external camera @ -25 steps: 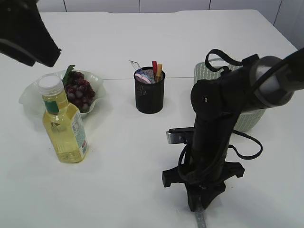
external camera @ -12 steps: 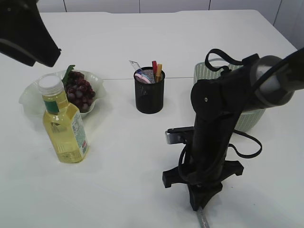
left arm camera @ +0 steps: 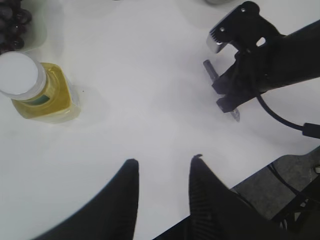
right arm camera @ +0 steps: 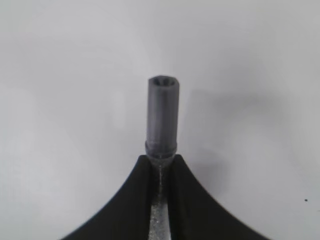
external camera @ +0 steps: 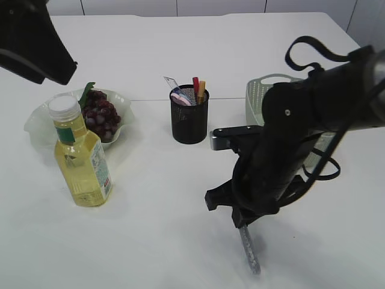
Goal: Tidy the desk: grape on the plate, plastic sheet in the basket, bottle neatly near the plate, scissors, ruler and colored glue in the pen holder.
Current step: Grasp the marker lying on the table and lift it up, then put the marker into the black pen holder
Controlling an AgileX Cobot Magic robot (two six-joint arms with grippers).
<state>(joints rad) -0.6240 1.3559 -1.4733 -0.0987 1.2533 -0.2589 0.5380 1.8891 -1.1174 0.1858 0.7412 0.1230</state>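
My right gripper (external camera: pixel 242 224) is shut on a grey glitter glue tube (external camera: pixel 248 251) and holds it off the table, cap end up. The right wrist view shows the tube (right arm camera: pixel 162 117) clamped between the fingers (right arm camera: pixel 161 158). The black mesh pen holder (external camera: pixel 189 120) stands at centre with red and orange glue sticks (external camera: pixel 198 87) and pink-blue scissors handles (external camera: pixel 179 97) in it. The grapes (external camera: pixel 101 115) lie on the clear wavy plate (external camera: pixel 39 123). The yellow bottle (external camera: pixel 81 159) stands upright in front of the plate. My left gripper (left arm camera: pixel 162 161) is open and empty, high above the table.
A pale green basket (external camera: pixel 260 91) stands at the right, partly behind my right arm. The bottle also shows in the left wrist view (left arm camera: pixel 37 90). The left arm (external camera: pixel 30 42) hangs over the back left corner. The table's front edge shows in the left wrist view.
My right gripper has risen and moved back toward the pen holder, lifting the grey glue tube off the table. The left arm has not moved.
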